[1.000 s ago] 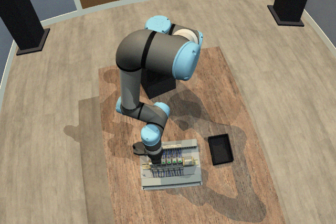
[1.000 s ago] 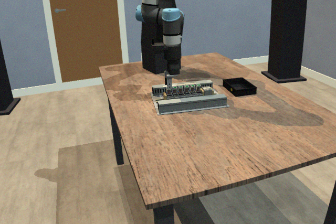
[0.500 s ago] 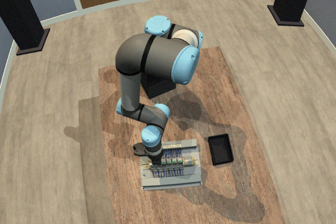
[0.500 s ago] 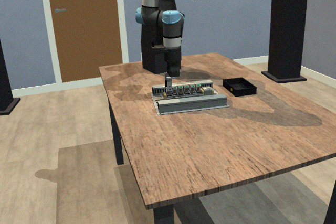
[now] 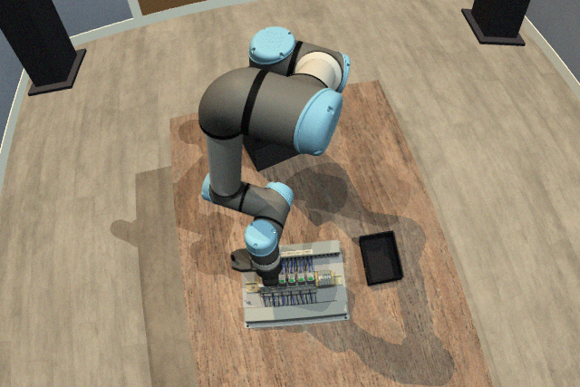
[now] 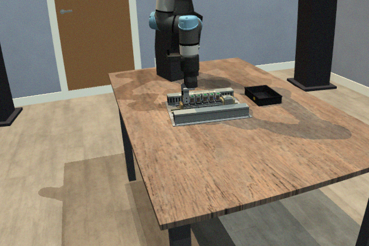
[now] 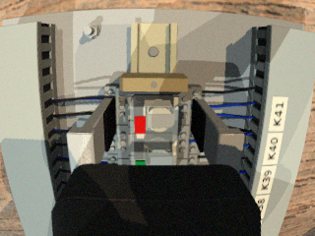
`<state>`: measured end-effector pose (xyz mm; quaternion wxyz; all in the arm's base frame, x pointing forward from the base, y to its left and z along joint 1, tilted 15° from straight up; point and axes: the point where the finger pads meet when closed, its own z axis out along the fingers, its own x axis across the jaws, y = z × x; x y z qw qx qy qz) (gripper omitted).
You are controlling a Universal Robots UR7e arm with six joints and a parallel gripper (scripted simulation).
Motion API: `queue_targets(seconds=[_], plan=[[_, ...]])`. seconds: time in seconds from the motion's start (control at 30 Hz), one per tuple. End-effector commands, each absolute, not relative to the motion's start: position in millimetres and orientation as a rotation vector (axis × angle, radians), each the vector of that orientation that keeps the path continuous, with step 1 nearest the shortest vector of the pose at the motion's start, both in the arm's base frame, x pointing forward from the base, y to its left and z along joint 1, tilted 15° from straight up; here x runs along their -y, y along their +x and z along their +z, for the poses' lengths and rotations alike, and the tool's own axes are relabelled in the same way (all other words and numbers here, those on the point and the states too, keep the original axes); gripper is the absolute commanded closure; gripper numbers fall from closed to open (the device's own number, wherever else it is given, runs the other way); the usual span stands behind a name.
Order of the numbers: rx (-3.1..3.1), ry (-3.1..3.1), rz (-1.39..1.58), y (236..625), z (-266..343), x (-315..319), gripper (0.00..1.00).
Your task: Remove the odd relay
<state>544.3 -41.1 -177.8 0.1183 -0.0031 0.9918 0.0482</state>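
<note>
Straddling the relay with the red button, the gripper (image 5: pixel 270 281) (image 6: pixel 185 97) (image 7: pixel 154 114) points down over one end of the panel (image 5: pixel 294 314) (image 6: pixel 210 114) (image 7: pixel 89 59), its fingers spread practically as wide as they go and holding nothing. The red-button relay (image 7: pixel 159 118) sits in the row between them, just beside the tan end stop (image 7: pixel 154 83) on the rail (image 7: pixel 154 36); a finger stands to each side of it, with a gap. Next along is a relay with a green button (image 7: pixel 140 162), partly hidden by the gripper body. The panel lies flat on the wooden surface (image 5: pixel 234 350) (image 6: pixel 238 154) (image 7: pixel 15 197). The black tray (image 5: pixel 381 258) (image 6: pixel 268 100) rests apart from it, past the panel's other end.
</note>
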Motion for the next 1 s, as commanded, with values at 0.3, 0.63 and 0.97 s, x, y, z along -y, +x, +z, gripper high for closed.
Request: queue_targets(seconds=[0.3, 0.63, 0.97], plan=[[-2.900, -0.009, 0.140, 546.4, -183.8, 40.7, 0.02], [-2.900, -0.009, 0.140, 546.4, -183.9, 40.7, 0.02], [-2.900, -0.009, 0.140, 546.4, -183.9, 40.7, 0.02]])
